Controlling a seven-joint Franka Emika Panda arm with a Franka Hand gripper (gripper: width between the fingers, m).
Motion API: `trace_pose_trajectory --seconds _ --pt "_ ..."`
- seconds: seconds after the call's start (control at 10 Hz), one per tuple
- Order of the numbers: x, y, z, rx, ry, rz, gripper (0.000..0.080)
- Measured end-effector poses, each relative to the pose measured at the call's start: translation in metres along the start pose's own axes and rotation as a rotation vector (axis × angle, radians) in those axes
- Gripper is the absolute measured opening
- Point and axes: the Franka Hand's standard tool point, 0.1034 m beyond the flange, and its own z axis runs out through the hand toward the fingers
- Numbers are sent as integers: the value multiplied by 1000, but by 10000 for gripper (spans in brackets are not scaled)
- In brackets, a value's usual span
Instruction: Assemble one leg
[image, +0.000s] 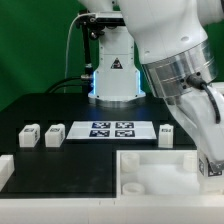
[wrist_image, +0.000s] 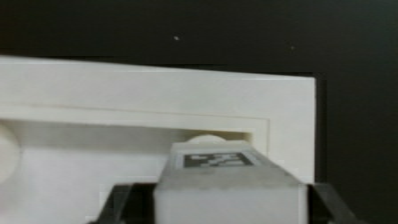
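Note:
In the wrist view my gripper (wrist_image: 226, 206) is shut on a leg (wrist_image: 222, 180), a stubby white piece with a black-and-white tag on its upper face. The black fingers (wrist_image: 125, 205) press on both its sides. The leg hangs over the large white square part (wrist_image: 107, 100), right by a round corner socket (wrist_image: 210, 137). I cannot tell whether the leg touches the part. In the exterior view the gripper (image: 212, 163) is low over that part (image: 165, 170) at the exterior view's right, and the held leg shows at the right edge.
Three more legs stand on the black table: two at the exterior view's left (image: 28, 135) (image: 55, 133) and one right of the marker board (image: 167, 133). The marker board (image: 112, 129) lies mid-table. A white piece (image: 5, 170) sits at the left edge. The robot base (image: 113, 75) stands behind.

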Motion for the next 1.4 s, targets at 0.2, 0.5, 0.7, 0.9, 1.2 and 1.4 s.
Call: trace_pose_trajectory --seconds 0.2,0.5,0.7,0.9,1.2,1.4 --pt "0 1 1 -4 2 -80 470" --pt "-4 6 1 -63 68 -557 635" --pt "-1 6 2 -70 60 -775 646" --pt "-3 4 5 -77 120 -1076 649" --pt "-7 8 10 -86 136 -1255 649" --pt "-8 8 10 -81 136 -1190 560"
